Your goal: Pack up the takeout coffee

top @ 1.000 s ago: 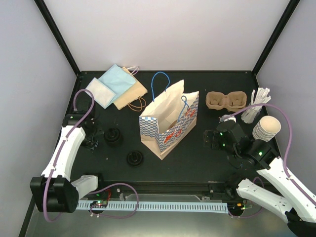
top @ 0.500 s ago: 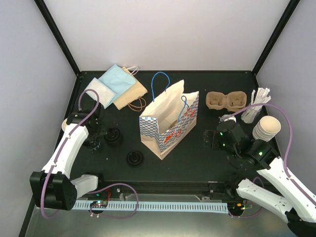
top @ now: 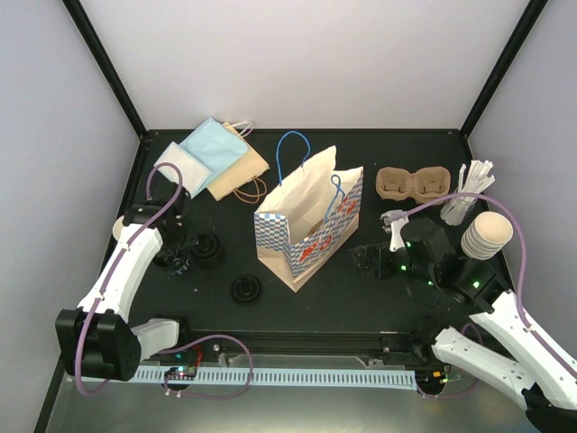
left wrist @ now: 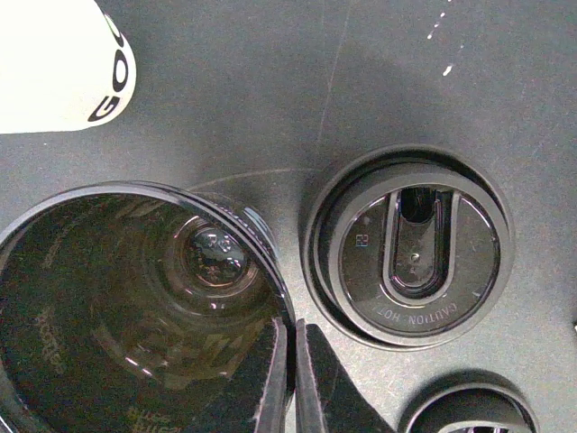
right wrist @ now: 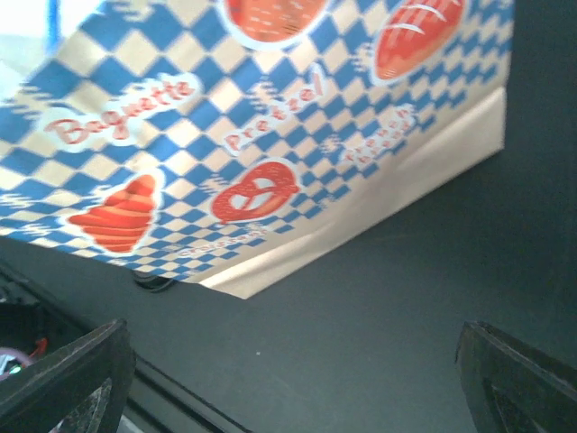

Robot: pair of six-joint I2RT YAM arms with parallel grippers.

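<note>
L gripper: jaws pinched shut on the rim of an open, see-through dark plastic cup, at near left of table. Cup's left and bottom are cut off by the frame edge. Lid sits just right of it, right way up, marked "CAUTION HOT"; contact betw. the two can't be judged. 2nd lid is mostly cut off at bottom. Paper cup lies on its side, only partly shown, lettering "GO" legible.

R gripper: jaws spread wide, holding nothing, facing the checked paper bag at centre. Cup tray is at far right. Cup stack is at right edge, count indistinct.
</note>
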